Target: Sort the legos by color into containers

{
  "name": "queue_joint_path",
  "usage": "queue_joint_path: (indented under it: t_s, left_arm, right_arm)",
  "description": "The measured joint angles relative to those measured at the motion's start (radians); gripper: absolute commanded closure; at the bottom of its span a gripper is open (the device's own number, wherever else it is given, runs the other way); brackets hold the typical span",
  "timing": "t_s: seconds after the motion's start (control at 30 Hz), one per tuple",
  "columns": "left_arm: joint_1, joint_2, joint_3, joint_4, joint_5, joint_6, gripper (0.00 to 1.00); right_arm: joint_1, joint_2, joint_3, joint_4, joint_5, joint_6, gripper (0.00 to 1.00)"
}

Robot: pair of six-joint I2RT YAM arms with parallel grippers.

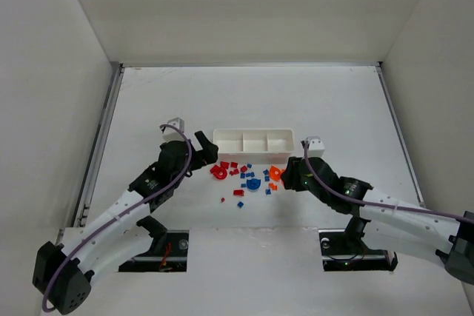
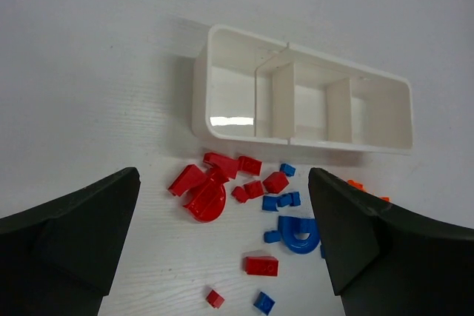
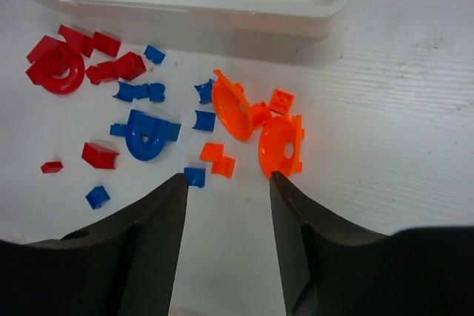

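Note:
The long white tray (image 1: 254, 132) with three square compartments stands mid-table; all three look empty in the left wrist view (image 2: 222, 127). Just in front of it lie the legos: red ones (image 1: 219, 172) on the left, blue ones (image 1: 253, 183) in the middle, orange ones (image 1: 275, 174) on the right. My left gripper (image 1: 207, 155) is open and empty, hovering over the red pile (image 2: 207, 201). My right gripper (image 1: 287, 175) is open and empty, low over the table, its fingertips just short of the small orange bricks (image 3: 218, 159) and an orange rounded piece (image 3: 278, 146).
A blue arch piece (image 3: 147, 135) and a red ring (image 3: 63, 75) lie left of the orange ones. The tray's near wall (image 3: 296, 24) is just beyond the pile. White walls enclose the table on three sides.

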Motion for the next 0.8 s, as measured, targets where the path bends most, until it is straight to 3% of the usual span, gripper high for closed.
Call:
queue_joint_path:
  t_s: [0.07, 0.2, 0.27, 0.37, 0.43, 0.47, 0.53, 0.57, 0.6, 0.8]
  left_arm:
    - [-0.016, 0.027, 0.018, 0.023, -0.008, 0.007, 0.00]
    - [-0.048, 0.067, 0.021, 0.080, -0.018, 0.019, 0.00]
    - [-0.066, 0.093, 0.023, 0.113, -0.026, 0.027, 0.00]
    - [-0.092, 0.131, 0.029, 0.143, -0.047, 0.042, 0.00]
    - [-0.112, 0.142, 0.029, 0.153, -0.065, 0.051, 0.00]
    - [-0.120, 0.142, 0.029, 0.154, -0.072, 0.054, 0.07]
    - [-0.132, 0.138, 0.029, 0.168, -0.077, 0.063, 0.53]
    - [-0.135, 0.136, 0.029, 0.180, -0.076, 0.066, 0.66]
    - [-0.139, 0.135, 0.029, 0.193, -0.074, 0.073, 0.71]
    - [-0.144, 0.148, 0.028, 0.245, -0.035, 0.092, 0.65]
  right_arm:
    - [-0.023, 0.015, 0.000, 0.029, -0.011, -0.006, 0.48]
    - [-0.071, 0.080, 0.000, 0.084, -0.035, -0.019, 0.85]
    - [-0.088, 0.130, 0.004, 0.103, -0.048, -0.023, 0.89]
    - [-0.103, 0.202, 0.022, 0.109, -0.061, -0.035, 0.80]
    - [-0.105, 0.239, 0.034, 0.117, -0.065, -0.047, 0.62]
    - [-0.107, 0.253, 0.038, 0.124, -0.065, -0.055, 0.57]
    - [-0.110, 0.276, 0.039, 0.145, -0.074, -0.067, 0.53]
    - [-0.114, 0.288, 0.039, 0.153, -0.078, -0.071, 0.52]
    - [-0.116, 0.299, 0.039, 0.161, -0.083, -0.075, 0.52]
    - [-0.123, 0.385, 0.060, 0.189, -0.105, -0.096, 0.58]
